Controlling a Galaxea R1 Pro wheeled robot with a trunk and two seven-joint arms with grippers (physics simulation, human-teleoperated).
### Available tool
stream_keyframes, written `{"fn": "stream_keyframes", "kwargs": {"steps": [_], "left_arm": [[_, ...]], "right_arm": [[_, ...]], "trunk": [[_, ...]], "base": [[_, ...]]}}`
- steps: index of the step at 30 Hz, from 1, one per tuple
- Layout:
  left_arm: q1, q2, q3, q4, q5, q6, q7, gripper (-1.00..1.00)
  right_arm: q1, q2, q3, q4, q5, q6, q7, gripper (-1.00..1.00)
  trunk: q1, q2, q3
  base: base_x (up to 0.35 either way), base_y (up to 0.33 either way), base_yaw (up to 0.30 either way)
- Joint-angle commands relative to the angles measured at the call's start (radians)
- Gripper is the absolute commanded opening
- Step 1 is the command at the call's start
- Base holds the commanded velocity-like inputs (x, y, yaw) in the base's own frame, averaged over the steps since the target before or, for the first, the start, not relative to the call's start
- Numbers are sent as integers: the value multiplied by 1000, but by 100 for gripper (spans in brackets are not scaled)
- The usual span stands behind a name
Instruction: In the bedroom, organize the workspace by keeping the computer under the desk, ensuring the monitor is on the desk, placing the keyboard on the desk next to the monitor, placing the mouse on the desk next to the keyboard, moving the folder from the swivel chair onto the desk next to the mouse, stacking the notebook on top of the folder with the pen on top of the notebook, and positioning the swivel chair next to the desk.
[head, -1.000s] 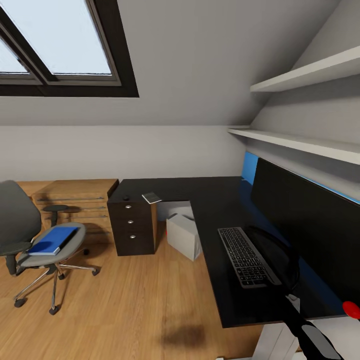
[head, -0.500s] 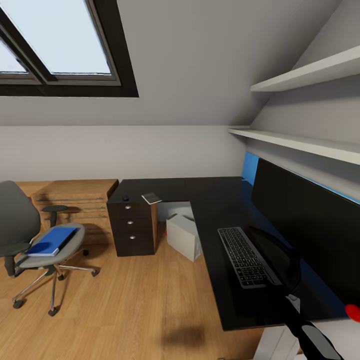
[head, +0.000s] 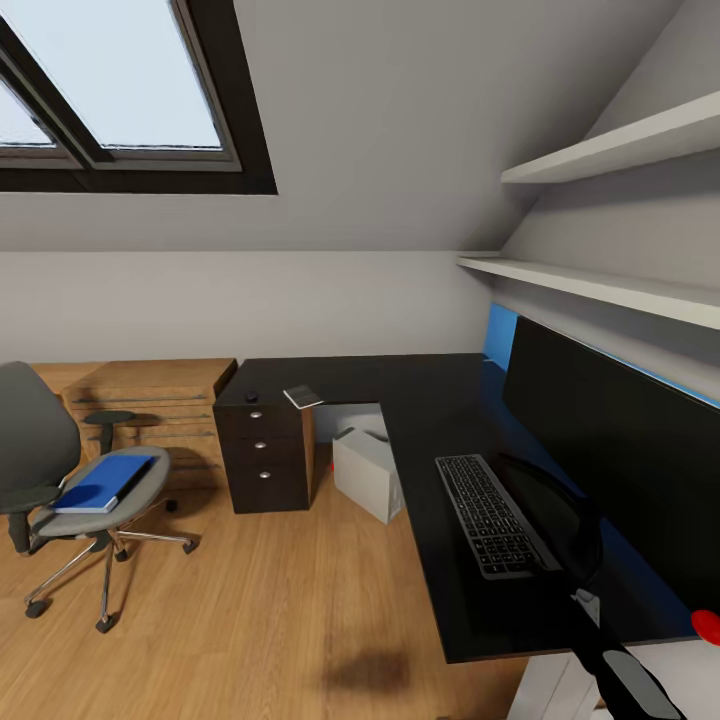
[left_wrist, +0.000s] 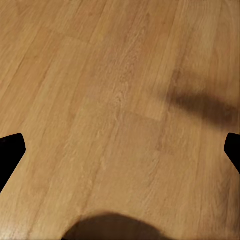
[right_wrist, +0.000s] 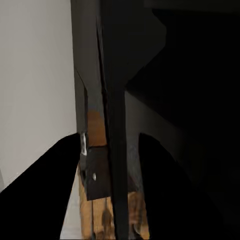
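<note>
The black L-shaped desk (head: 420, 400) fills the right side. On it stand the black monitor (head: 610, 440) and, in front of it, the keyboard (head: 495, 515). At the desk's far left end lie the small dark mouse (head: 252, 395) and the notebook (head: 302, 396). Under the desk sits the grey computer (head: 367, 472). The blue folder (head: 105, 483) lies on the seat of the swivel chair (head: 40, 450) at the left. My right arm (head: 620, 675) reaches up to the desk's near edge. The left gripper (left_wrist: 120, 150) hangs open over bare floor. The right gripper (right_wrist: 110, 145) has its fingers apart, empty.
A dark three-drawer unit (head: 265, 455) holds up the desk's left end, with a light-wood dresser (head: 150, 400) beside it. White shelves (head: 600, 285) run along the sloping wall above the monitor. Wood floor (head: 250, 600) lies between chair and desk.
The whole head view slid very slightly early in the second, so the camera moved. Nothing on the desk, chair or floor has moved.
</note>
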Motion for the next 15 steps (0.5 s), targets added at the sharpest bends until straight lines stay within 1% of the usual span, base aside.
{"fn": "stream_keyframes", "kwargs": {"steps": [1, 12, 15], "left_arm": [[-1, 0, 1, 1, 10, -2, -4, 100], [-1, 0, 1, 1, 10, -2, -4, 100], [-1, 0, 1, 1, 10, -2, -5, 100]], "right_arm": [[-1, 0, -3, 1, -8, 9, 1, 100], [-1, 0, -2, 1, -7, 9, 4, 100], [-1, 0, -2, 1, -7, 9, 4, 100]], "trunk": [[0, -1, -1], [0, -1, -1], [0, -1, -1]], "base": [[0, 0, 0], [-2, 0, 0], [-100, 0, 0]]}}
